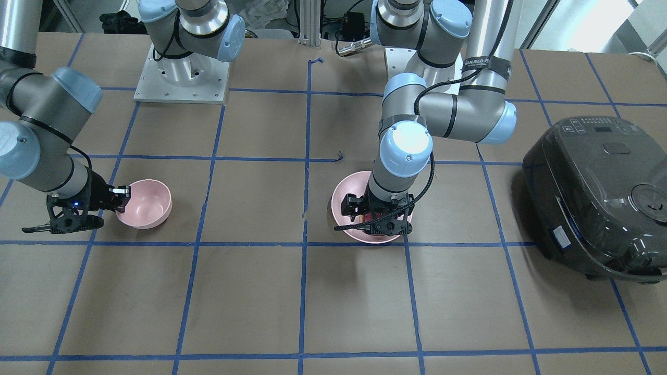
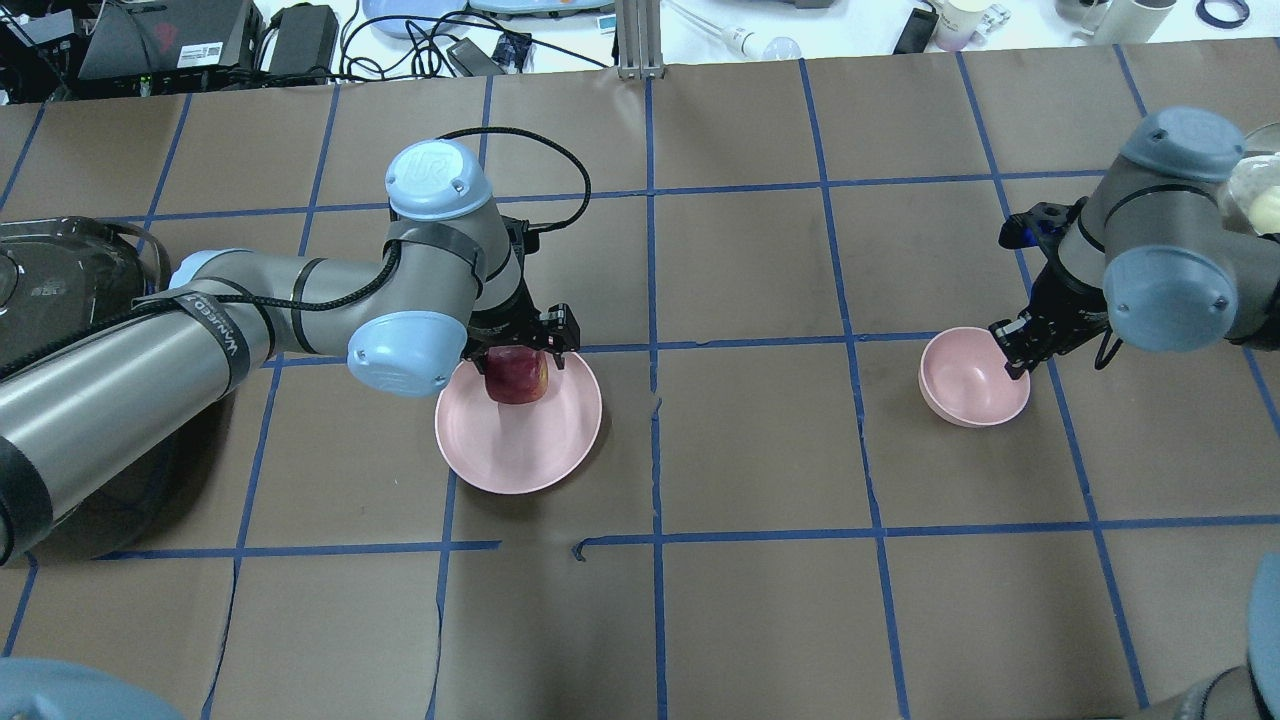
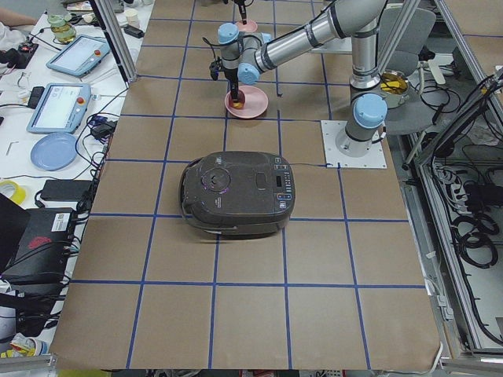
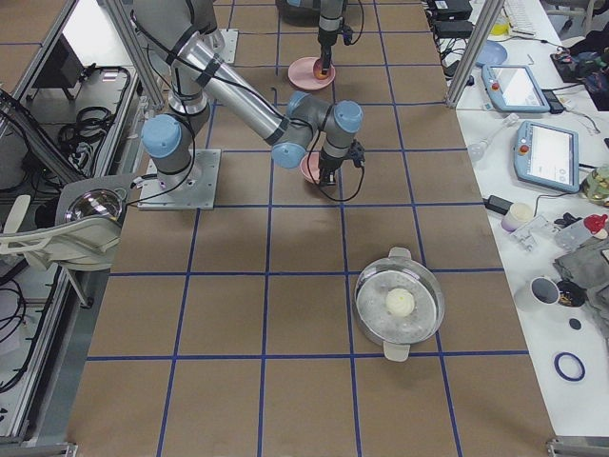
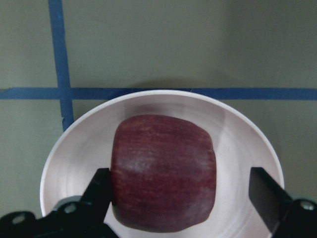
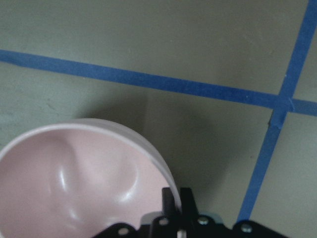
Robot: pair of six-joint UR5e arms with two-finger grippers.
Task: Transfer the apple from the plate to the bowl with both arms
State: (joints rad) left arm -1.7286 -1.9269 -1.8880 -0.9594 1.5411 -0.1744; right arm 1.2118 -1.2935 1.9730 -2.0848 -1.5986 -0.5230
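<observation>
The dark red apple (image 2: 515, 375) lies on the far part of the pale pink plate (image 2: 520, 450). My left gripper (image 2: 520, 345) is lowered over it and open. In the left wrist view the apple (image 5: 163, 173) sits between the fingers: the left finger (image 5: 99, 193) touches it, and the right finger (image 5: 265, 193) stands apart with plate (image 5: 237, 144) showing in the gap. My right gripper (image 2: 1010, 350) is shut on the rim of the small pink bowl (image 2: 970, 385). The right wrist view shows its fingers (image 6: 171, 201) pinching the bowl (image 6: 74, 178) wall. The bowl is empty.
A black rice cooker (image 2: 50, 290) stands to the left of the plate, under my left arm's upper part. A steel pot with a glass lid (image 4: 398, 305) stands at the table's right end. Blue tape lines grid the brown table (image 2: 750, 450).
</observation>
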